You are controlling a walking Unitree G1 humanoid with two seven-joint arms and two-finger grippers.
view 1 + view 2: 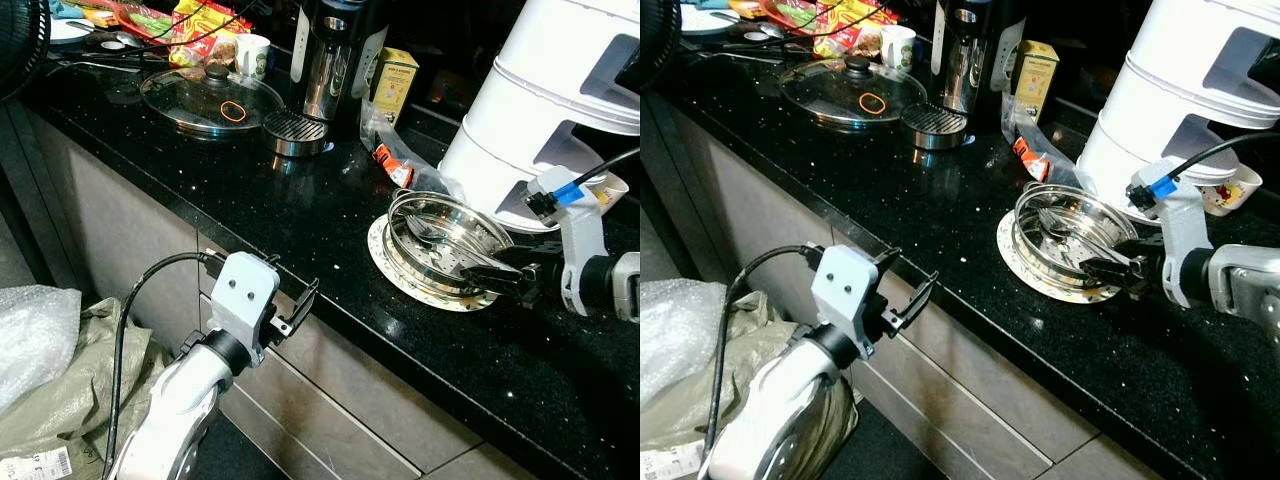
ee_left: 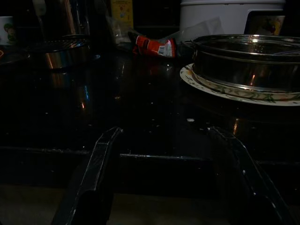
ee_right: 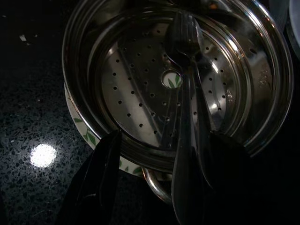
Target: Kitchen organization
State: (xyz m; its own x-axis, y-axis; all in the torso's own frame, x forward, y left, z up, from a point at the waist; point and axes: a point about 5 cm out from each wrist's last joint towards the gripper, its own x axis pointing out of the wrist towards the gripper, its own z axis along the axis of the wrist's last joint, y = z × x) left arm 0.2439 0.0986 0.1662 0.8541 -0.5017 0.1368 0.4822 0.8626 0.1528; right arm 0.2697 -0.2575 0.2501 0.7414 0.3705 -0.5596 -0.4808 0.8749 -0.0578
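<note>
We look down on a black stone counter (image 1: pixel 300 220) running from far left to near right. At the far right stands a stack of white storage bins. On the far left lies a glass lid (image 1: pixel 210 100), with a black and steel coffee machine and a yellow carton (image 1: pixel 393 80) to its right. Near the bins a perforated steel steamer pan (image 3: pixel 178 84) sits on a patterned plate (image 1: pixel 385 262), with a fork (image 3: pixel 185 42) and a spoon lying inside. Our right gripper (image 1: pixel 1118 268) hovers over the pan's near right rim, fingers apart on either side of the utensil handles. Our left gripper (image 1: pixel 296 312) hangs at the counter's near edge, fingers apart and holding nothing.
</note>
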